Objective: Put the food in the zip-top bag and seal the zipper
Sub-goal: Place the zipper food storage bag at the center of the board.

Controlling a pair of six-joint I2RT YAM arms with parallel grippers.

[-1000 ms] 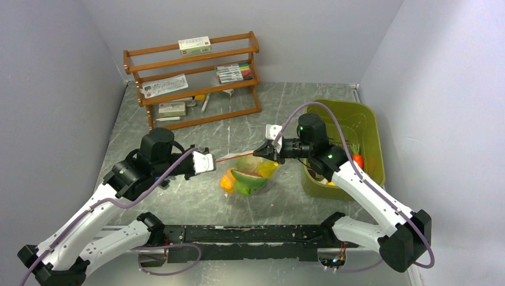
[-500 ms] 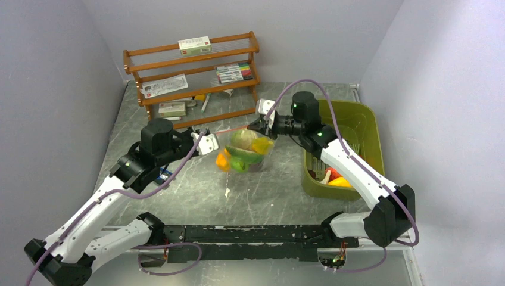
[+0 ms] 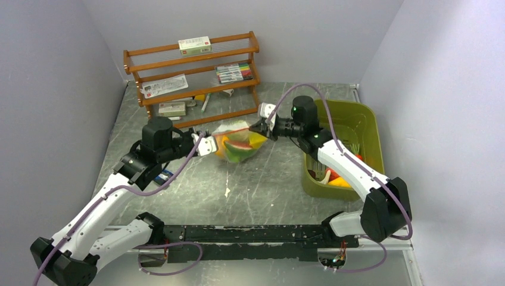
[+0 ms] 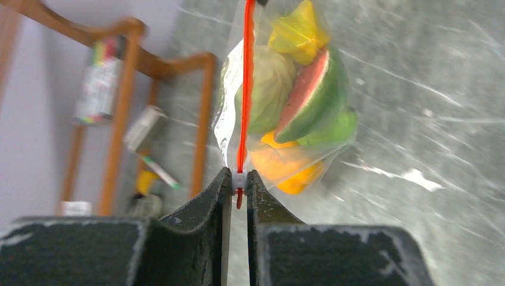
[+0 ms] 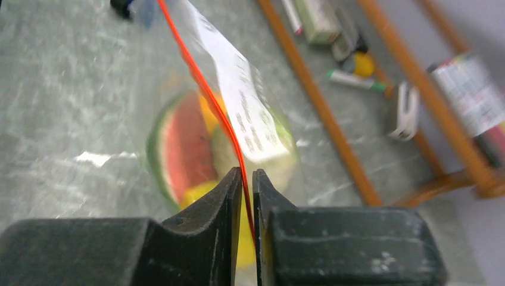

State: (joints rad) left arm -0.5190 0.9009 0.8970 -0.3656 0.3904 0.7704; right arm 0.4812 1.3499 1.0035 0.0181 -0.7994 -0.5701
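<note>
The zip-top bag (image 3: 237, 143) hangs between the two arms, over the far middle of the surface (image 3: 268, 190), just in front of the wooden rack (image 3: 190, 77). Its red zipper (image 4: 245, 89) is pulled into one straight line from one arm to the other.

The left jaws, at the end of the left arm (image 3: 107, 196), are closed tight on one end of the zipper. The right jaws, on the right arm (image 3: 351, 170), are slightly open around the zipper, near its other end. The red strip runs right in between them.

The food (image 3: 241, 149) is inside the bag, all bunched up under the zipper. There is a watermelon slice (image 4: 309, 89), a yellow piece (image 4: 298, 36), a pale green round piece (image 4: 268, 89) and an orange piece (image 4: 286, 167).

A green bin (image 3: 369, 125) sits at the right edge of the surface. A few more toy pieces (image 3: 336, 179) lie inside it. Marker pens (image 3: 233, 72) rest on the rack.
</note>
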